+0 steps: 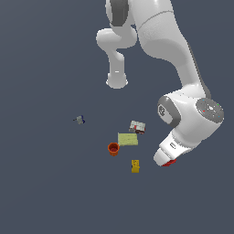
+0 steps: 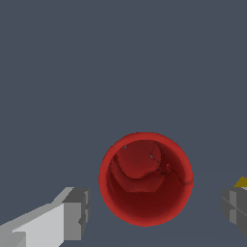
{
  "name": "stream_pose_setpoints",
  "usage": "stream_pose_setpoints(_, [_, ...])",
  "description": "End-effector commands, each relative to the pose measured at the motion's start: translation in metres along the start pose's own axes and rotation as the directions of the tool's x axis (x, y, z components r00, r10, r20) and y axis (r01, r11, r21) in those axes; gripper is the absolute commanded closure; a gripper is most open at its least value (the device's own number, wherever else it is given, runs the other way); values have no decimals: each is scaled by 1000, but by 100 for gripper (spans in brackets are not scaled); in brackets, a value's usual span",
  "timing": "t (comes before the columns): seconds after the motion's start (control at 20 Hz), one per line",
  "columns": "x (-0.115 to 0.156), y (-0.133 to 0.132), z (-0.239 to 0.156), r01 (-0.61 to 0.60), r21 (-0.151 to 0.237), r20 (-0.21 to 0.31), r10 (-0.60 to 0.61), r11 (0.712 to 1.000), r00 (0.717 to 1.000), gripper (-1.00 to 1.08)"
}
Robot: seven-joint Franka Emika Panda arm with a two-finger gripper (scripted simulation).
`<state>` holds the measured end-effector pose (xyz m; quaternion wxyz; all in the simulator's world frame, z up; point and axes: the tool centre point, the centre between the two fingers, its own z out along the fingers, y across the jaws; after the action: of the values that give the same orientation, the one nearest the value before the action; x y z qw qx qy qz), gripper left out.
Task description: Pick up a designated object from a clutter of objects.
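Fingers (image 2: 77,212) are seen in the wrist view spread wide apart, one on each side of the red cup (image 2: 145,178), with clear gaps between them and its rim; nothing is clamped. The gripper (image 2: 157,212) is thus poised over the designated object, whose open mouth faces the wrist camera. In the exterior view only a sliver of the red cup (image 1: 170,162) shows beneath the gripper's end, standing on the desk (image 1: 45,183).

Judged from this, the approach is done, but the descent, the closing and the lift are all left; the cup does not appear to be raised.

A clear gap away from the red cup lies the yellow box (image 1: 135,166). Farther from the cup, the orange cup (image 1: 113,148) is set beside the pale green flat block (image 1: 127,139), and the white-red box (image 1: 137,126) sits just beyond that block. Well apart from the red cup, the small grey piece (image 1: 80,119) lies alone.
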<state>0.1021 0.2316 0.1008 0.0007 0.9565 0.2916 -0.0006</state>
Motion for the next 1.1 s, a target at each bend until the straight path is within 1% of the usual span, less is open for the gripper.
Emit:
stream_pose_setpoints(0.0, [2, -2, 3, 6, 1, -2, -6, 1000, 1000, -92])
stream_pose_setpoints(0.25, [1, -2, 6, 5, 1, 0, -5, 1000, 1000, -92])
stream_pose_setpoints(0.7, [1, -3, 47, 7, 1, -1, -7, 1000, 1000, -92])
stream_pose_setpoints(1.0, [2, -2, 54, 7, 1, -1, -7, 1000, 1000, -92])
stream_pose_setpoints(1.05, [2, -2, 54, 7, 1, -1, -7, 1000, 1000, 108])
